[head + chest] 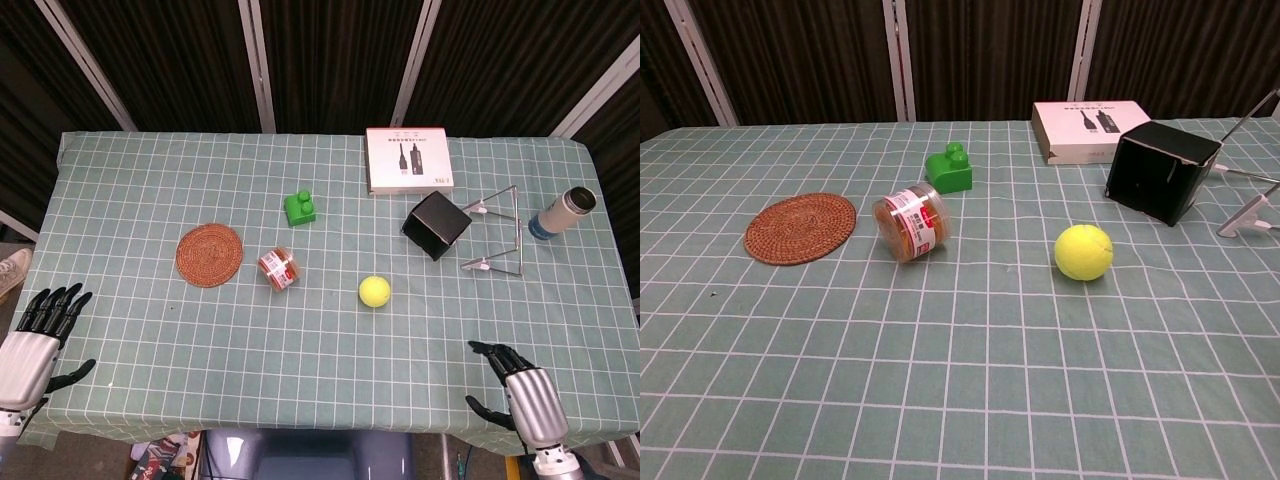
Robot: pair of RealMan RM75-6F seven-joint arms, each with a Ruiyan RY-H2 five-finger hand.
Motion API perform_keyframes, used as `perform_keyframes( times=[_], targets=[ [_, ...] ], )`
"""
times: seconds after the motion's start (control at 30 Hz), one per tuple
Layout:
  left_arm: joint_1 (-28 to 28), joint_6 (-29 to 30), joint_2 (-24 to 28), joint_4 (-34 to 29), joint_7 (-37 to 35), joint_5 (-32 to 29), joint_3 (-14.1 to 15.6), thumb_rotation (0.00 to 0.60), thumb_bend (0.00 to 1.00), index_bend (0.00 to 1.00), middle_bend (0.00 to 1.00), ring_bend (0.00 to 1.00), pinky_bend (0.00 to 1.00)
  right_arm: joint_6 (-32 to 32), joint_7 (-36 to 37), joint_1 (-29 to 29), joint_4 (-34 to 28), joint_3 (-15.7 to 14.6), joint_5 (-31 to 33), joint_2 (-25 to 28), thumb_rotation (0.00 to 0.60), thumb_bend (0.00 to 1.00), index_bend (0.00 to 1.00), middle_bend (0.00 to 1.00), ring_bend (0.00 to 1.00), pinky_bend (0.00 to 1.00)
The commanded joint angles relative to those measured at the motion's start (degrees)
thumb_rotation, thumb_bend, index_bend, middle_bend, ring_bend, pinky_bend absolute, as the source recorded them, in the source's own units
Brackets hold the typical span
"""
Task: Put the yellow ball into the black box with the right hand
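The yellow ball [375,291] [1084,252] lies on the green checked tablecloth, near the middle. The black box [436,225] [1162,171] stands a little behind and to the right of it, tipped so that one corner points at me. My right hand [522,394] hovers at the table's front edge, right of the ball and well short of it, fingers spread, holding nothing. My left hand [40,340] is at the front left corner, fingers apart and empty. The chest view shows neither hand.
A white carton [409,160] lies behind the box. A wire stand [497,235] and a steel flask [562,212] sit to its right. A green brick [301,208], a snack jar [279,268] and a woven coaster [210,255] lie left of the ball.
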Motion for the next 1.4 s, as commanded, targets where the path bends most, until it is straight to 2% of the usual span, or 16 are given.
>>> perform_keyframes(
  times=[0.03, 0.13, 0.33, 0.63, 0.9, 1.13, 1.4],
  targets=[
    [-0.17, -0.17, -0.13, 0.13, 0.11, 0.12, 0.05, 0.6, 0.14, 0.0, 0.0, 0.0, 0.0, -5.91, -0.76, 2.21, -2.52, -1.23, 0.51, -1.14, 0.6, 0.32, 0.41, 0.47, 0.41, 0.65],
    [-0.55, -1.14, -0.21, 0.06, 0.47, -0.42, -0.01, 0.6, 0.14, 0.0, 0.0, 0.0, 0.0, -8.46, -4.91, 3.13, -3.23, -0.44, 1.47, -3.85, 0.6, 0.42, 0.45, 0.51, 0.45, 0.69],
    [-0.99, -2.17, -0.32, 0.06, 0.73, -1.29, -0.2, 0.6, 0.14, 0.0, 0.0, 0.0, 0.0, -11.11, -8.12, 4.32, -4.08, 1.14, 3.79, -7.96, 0.6, 0.48, 0.46, 0.55, 0.49, 0.74],
    [-1.24, -2.72, -0.41, 0.28, 0.67, -2.33, -0.49, 0.6, 0.14, 0.0, 0.0, 0.0, 0.0, -18.07, -10.15, 8.01, -3.44, 4.43, 9.98, -14.9, 0.6, 0.5, 0.46, 0.55, 0.49, 0.74],
    [-0.86, -2.62, -0.46, 0.66, 0.83, -3.19, -0.39, 0.6, 0.14, 0.0, 0.0, 0.0, 0.0, -24.66, -14.05, 12.27, 0.78, 7.69, 16.37, -21.92, 0.6, 0.5, 0.46, 0.55, 0.49, 0.74],
    [-0.85, -3.22, -0.42, 0.8, 0.75, -4.64, -0.67, 0.6, 0.14, 0.0, 0.0, 0.0, 0.0, -27.37, -15.55, 15.9, 4.24, 11.31, 20.9, -26.67, 0.6, 0.5, 0.46, 0.55, 0.49, 0.74],
    [-1.27, -4.49, -0.66, 0.97, 1.17, -6.47, -1.25, 0.6, 0.14, 0.0, 0.0, 0.0, 0.0, -29.01, -15.69, 19.32, 8.02, 13.81, 23.93, -29.72, 0.6, 0.5, 0.46, 0.55, 0.49, 0.74]
  ],
)
